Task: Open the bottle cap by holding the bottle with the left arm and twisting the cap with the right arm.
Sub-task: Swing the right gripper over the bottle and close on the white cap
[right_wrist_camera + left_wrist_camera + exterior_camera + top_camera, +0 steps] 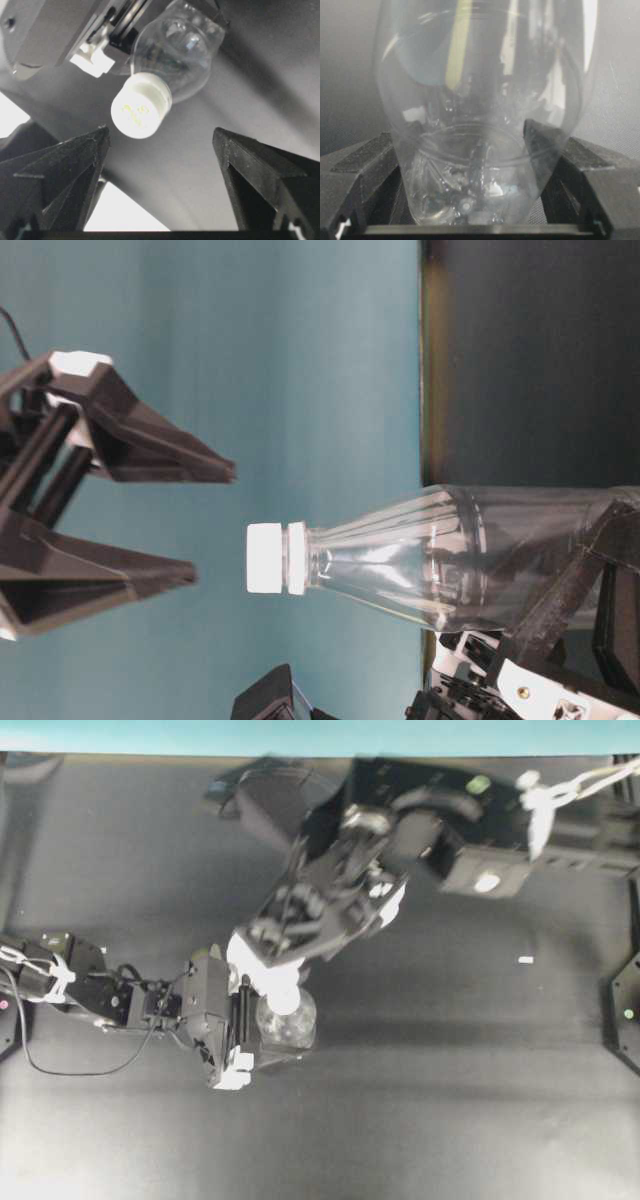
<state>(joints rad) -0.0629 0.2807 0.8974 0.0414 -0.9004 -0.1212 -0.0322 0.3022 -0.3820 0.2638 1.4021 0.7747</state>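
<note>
Your left pincer (243, 1023) is clamping the bottle (287, 1020) upright on the desk (450, 1100); your right pincer (160, 145) is hanging spread above the bottle cap (140, 105), off-centre. Centre the jaws around it before you are closing and twisting.

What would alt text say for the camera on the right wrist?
A white bottle cap on a clear bottle sits just beyond the right gripper, whose black fingers stand wide apart. The left gripper holds the bottle from behind.
</note>
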